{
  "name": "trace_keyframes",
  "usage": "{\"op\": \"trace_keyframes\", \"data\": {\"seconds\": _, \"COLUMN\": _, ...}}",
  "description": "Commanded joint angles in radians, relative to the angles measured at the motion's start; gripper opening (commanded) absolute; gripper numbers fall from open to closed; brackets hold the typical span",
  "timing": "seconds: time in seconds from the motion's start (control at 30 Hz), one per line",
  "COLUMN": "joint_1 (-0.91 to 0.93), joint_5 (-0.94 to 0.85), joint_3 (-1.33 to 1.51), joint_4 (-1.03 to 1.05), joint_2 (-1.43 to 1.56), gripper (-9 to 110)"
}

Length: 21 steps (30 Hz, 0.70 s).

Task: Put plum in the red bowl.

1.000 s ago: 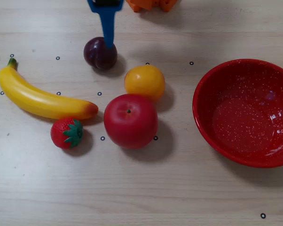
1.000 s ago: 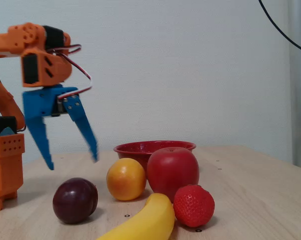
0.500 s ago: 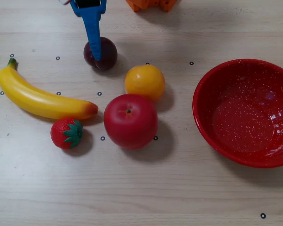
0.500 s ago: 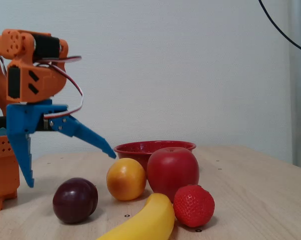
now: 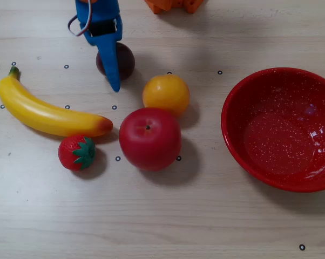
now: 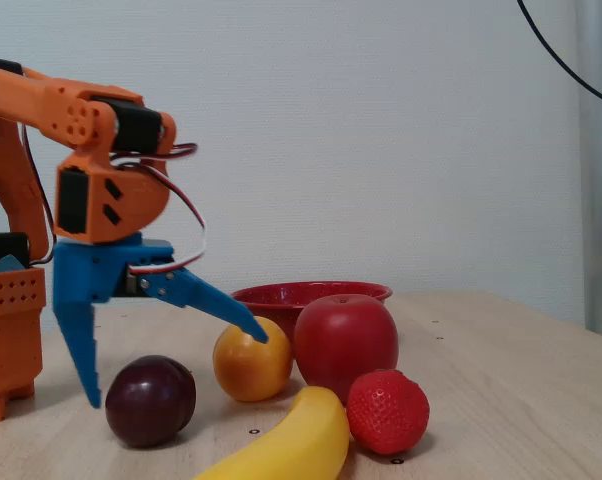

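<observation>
While the plum (image 6: 150, 400) is sitting on the surface (image 5: 168, 216) at the lower left of the fixed view, I am seeing the hand (image 6: 176, 370) spreading wide over it, gripping nothing. Over in the overhead view, the red bowl (image 5: 249, 156) is sitting empty at the right edge.

We look straight down on the tabletop (image 5: 205, 226) from overhead; our fixed view sits low and close at its edge, facing across. Both share the fruit cluster.
</observation>
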Motion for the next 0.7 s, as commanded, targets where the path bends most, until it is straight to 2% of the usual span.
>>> {"op": "trace_keyframes", "data": {"seconds": 0.0, "joint_1": 0.028, "joint_5": -0.014, "joint_3": -0.094, "joint_4": -0.018, "joint_2": 0.003, "gripper": 62}}
{"op": "trace_keyframes", "data": {"seconds": 0.67, "joint_1": 0.061, "joint_5": -0.017, "joint_3": -0.135, "joint_4": -0.012, "joint_2": -0.115, "gripper": 60}}
